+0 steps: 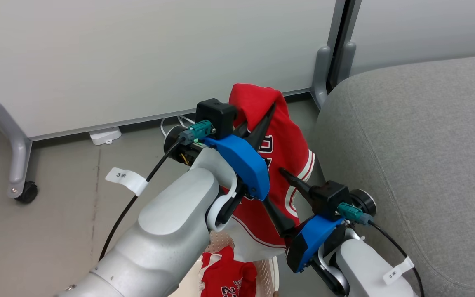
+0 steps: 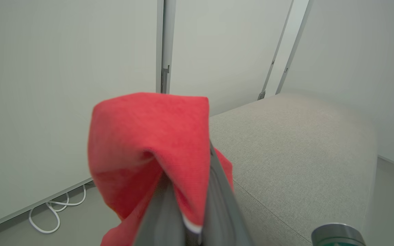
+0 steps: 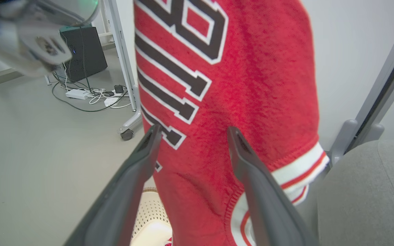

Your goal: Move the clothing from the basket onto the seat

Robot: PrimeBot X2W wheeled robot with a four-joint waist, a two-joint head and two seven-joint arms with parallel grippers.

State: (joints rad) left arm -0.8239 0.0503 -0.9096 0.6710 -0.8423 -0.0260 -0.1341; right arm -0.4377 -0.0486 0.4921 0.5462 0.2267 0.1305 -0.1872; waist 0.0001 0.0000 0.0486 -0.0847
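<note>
The left hand [image 1: 271, 109] is closed tight on the top fold of a red jersey [image 1: 291, 152], the cloth bunched over its two dark fingers [image 2: 217, 201] and pinched between them. From there the jersey hangs straight down in the air, with its black-and-white lettering and striped sleeve trim on show. Lower down, the right hand [image 3: 193, 136] stands wide open and has hold of nothing; its fingers point at the hanging cloth, one on either side of the lettering, though I cannot tell whether they touch it. The jersey's bottom edge dangles over the cream basket [image 1: 267, 270] on the floor, where another red piece [image 1: 227, 280] with white numbers lies inside. The grey sofa seat [image 1: 406, 144] is just beside the hanging jersey on the robot's right, and none of the red cloth lies on it. Behind stands a pale partition [image 1: 138, 53] on castors, with a white cable [image 2: 51, 213] coiled at its foot.
</note>
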